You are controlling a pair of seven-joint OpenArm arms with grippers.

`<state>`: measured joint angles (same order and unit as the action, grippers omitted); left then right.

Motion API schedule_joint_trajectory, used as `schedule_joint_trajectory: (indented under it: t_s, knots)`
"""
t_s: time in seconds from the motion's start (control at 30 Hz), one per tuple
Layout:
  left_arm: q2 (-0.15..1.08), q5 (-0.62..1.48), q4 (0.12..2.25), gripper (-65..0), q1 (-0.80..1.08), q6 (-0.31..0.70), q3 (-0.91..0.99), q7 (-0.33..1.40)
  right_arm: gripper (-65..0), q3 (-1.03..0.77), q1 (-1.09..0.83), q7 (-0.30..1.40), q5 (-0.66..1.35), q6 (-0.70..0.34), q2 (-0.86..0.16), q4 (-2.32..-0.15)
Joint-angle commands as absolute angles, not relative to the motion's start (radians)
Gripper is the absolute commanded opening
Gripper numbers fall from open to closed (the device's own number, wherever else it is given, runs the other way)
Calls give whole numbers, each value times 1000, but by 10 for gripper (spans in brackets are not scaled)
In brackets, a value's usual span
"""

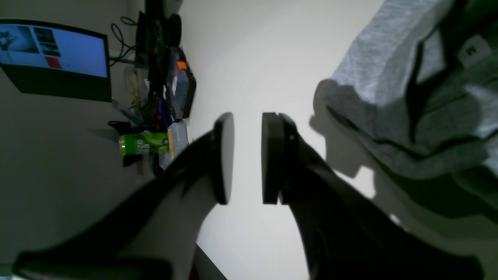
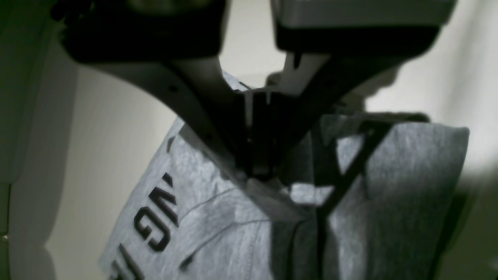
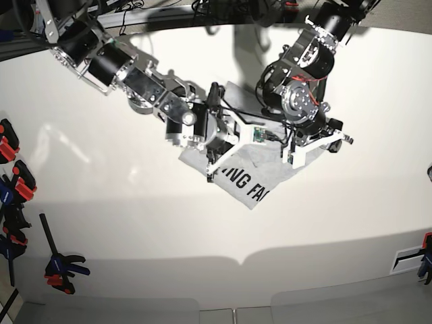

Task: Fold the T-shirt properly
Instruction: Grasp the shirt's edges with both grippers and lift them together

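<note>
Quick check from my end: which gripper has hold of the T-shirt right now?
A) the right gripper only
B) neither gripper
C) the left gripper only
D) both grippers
A: in the right wrist view the right gripper is pinched shut on a fold of the T-shirt, while in the left wrist view the left gripper shows an empty gap between its pads, beside the cloth.

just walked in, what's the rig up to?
Two arms are working a grey T-shirt on the white table. The right hand is shut on a bunched fold of it, lettering side showing. The left hand hovers beside the shirt, holding nothing, pads slightly apart. The shirt is crumpled, not yet folded.
</note>
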<state>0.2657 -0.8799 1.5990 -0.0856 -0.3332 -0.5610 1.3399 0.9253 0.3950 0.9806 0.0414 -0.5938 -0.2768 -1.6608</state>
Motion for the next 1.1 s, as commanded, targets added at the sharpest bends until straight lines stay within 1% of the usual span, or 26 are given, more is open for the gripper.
schedule_joint_trajectory:
  t_s: [0.0,0.1,0.27,0.37,0.5,0.6,0.87,1.03,1.07]
  knots:
    - [266,-908,1618,-540,-102,-356,-557,1334,-650,919,412,984,72,-591,-275,-1689]
    - [267,-908,1618,-540,-103,-356,-557,1314,-650,919,412,1057,148,-592,-286,-1736]
    - [267,-912,1618,-540,-103,-356,-557,1279,-650,919,412,1126,304,-591,-299,-1826]
    - [267,-916,1618,-540,-103,-356,-557,1279,-650,919,411,1150,414,-590,-299,-1836]
    - [268,-925,1618,-540,-103,-356,-557,1279,-650,919,391,1171,510,-588,-299,-1836]
    - [291,-946,1618,-540,-106,-356,-557,1279,-650,919,368,1180,567,-586,-297,-1836]
    - [413,-950,1618,-540,-111,-357,-557,1294,-650,919,342,1180,708,-586,-294,-1836]
    - [421,-949,1618,-540,-111,-383,-557,1294,-650,919,342,1228,744,-587,-294,-1836]
    - [421,-949,1618,-540,-111,-383,-557,1294,-618,919,343,1237,744,-587,-294,-1836]
